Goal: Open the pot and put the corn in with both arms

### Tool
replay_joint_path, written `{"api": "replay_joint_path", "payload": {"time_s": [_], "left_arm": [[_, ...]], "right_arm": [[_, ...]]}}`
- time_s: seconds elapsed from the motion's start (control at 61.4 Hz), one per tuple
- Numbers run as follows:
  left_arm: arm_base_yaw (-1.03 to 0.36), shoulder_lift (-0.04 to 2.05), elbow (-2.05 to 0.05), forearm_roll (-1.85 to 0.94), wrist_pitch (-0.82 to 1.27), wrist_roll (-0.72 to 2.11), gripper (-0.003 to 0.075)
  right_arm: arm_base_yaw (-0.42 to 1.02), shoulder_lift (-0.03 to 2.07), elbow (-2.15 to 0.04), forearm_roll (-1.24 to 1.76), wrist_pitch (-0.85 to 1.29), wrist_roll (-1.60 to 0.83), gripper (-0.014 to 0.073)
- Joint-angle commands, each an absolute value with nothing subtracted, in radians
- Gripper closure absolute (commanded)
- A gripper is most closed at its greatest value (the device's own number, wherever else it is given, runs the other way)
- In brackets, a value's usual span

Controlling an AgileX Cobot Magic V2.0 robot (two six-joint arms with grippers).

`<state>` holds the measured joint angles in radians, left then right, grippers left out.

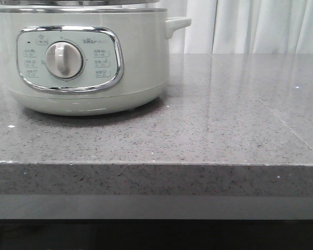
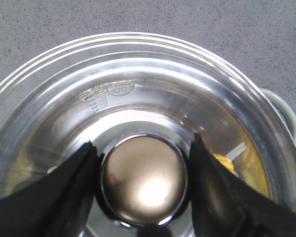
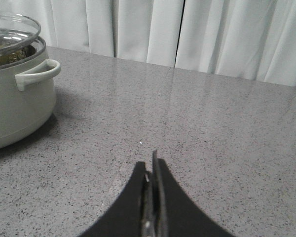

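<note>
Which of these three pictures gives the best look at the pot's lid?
The left wrist view: it looks straight down on the glass lid and its metal knob, between the left gripper's fingers. The front view shows only its rim; the right wrist view, one edge.

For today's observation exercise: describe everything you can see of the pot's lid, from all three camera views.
The lid is a round dome of clear glass with a steel rim, and a shiny metal knob at its centre. It sits tilted on the pale green pot, and the right wrist view shows a thin gap under the rim. The left gripper has its two black fingers on either side of the knob, close against it. Yellow shows through the glass inside the pot. The right gripper is shut, over the bare counter.
</note>
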<state>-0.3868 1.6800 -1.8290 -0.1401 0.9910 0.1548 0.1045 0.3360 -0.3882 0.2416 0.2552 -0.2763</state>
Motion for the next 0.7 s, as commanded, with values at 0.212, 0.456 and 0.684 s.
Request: {"api": "replay_joint_path", "payload": {"time_s": [0.212,0.456,0.684], "left_arm": [[-0.391,1.647,-1.874,-0.171,0.915,0.155,0.0469],[-0.391,1.647,-1.874,-0.171,0.941,0.155,0.0469],[-0.391,1.647,-1.874,-0.171,0.941,0.155,0.043]], "right_arm": [[0.104,0.34,-0.413,0.247,0.17,-0.283,0.0661],[0.104,0.34,-0.413,0.247,0.169,-0.283,0.0661],[0.104,0.34,-0.413,0.247,0.169,-0.283,0.0661]]}}
